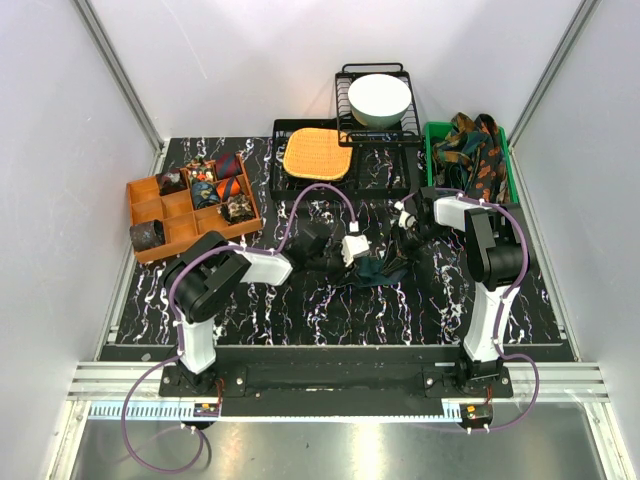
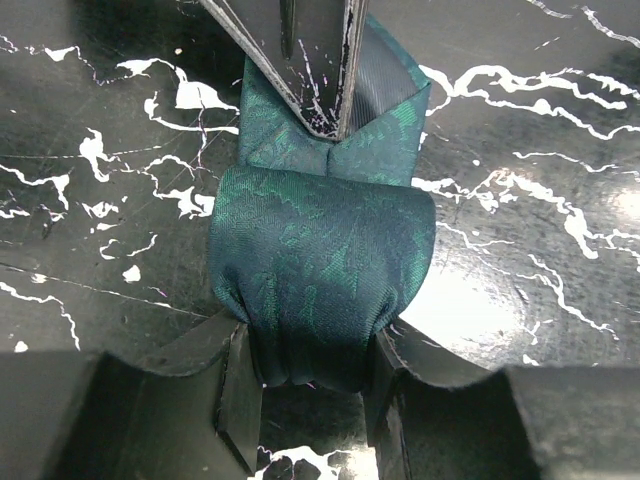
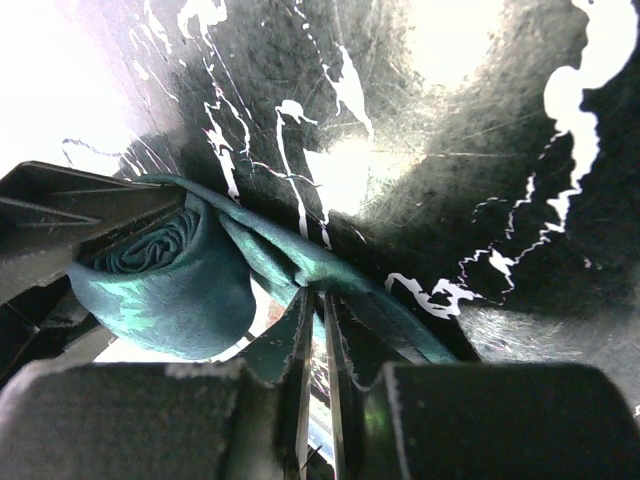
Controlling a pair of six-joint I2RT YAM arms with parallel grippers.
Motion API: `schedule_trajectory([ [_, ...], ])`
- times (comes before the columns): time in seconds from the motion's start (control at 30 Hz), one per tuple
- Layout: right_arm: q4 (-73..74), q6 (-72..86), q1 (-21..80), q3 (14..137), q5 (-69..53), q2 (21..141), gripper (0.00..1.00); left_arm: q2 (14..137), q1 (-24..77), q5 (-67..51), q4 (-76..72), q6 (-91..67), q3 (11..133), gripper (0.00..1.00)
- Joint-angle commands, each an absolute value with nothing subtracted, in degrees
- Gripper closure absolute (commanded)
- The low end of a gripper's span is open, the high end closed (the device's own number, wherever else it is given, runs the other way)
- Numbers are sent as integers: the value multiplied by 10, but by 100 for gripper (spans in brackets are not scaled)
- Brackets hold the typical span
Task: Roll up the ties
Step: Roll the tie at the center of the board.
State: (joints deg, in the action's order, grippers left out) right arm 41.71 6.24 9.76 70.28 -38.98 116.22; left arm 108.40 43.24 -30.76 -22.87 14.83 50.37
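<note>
We see the left gripper (image 2: 312, 385) clamped on the teal tie (image 2: 320, 250) coil, mid-table. The right gripper (image 3: 318, 335) pinches its loose tail. This roll looks nearly done. Finished coils (image 1: 215, 185) sit in the tray (image 1: 131, 195); unrolled ties (image 1: 478, 150) wait in the bin (image 1: 431, 140).

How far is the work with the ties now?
Done: several rolled ties sit in the orange tray. In hand: the teal tie, its coil gripped by the left gripper and its tail pinched by the right gripper. Left: finish this roll, then the loose ties in the green bin.
</note>
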Motion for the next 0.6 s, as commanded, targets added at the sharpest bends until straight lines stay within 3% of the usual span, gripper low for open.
schedule_trajectory([
  [0.0, 410, 36, 95, 697, -299, 1179, 85, 1085, 449, -221, -128, 206, 513, 73],
  [0.13, 427, 28, 90, 718, -379, 1148, 79, 1103, 456, -219, -87, 227, 519, 73],
  [0.3, 440, 26, 86, 708, -464, 1078, 51, 1108, 457, -220, -69, 236, 526, 73],
  [0.57, 396, 21, 92, 658, -538, 1045, 48, 1120, 457, -229, -50, 244, 537, 71],
])
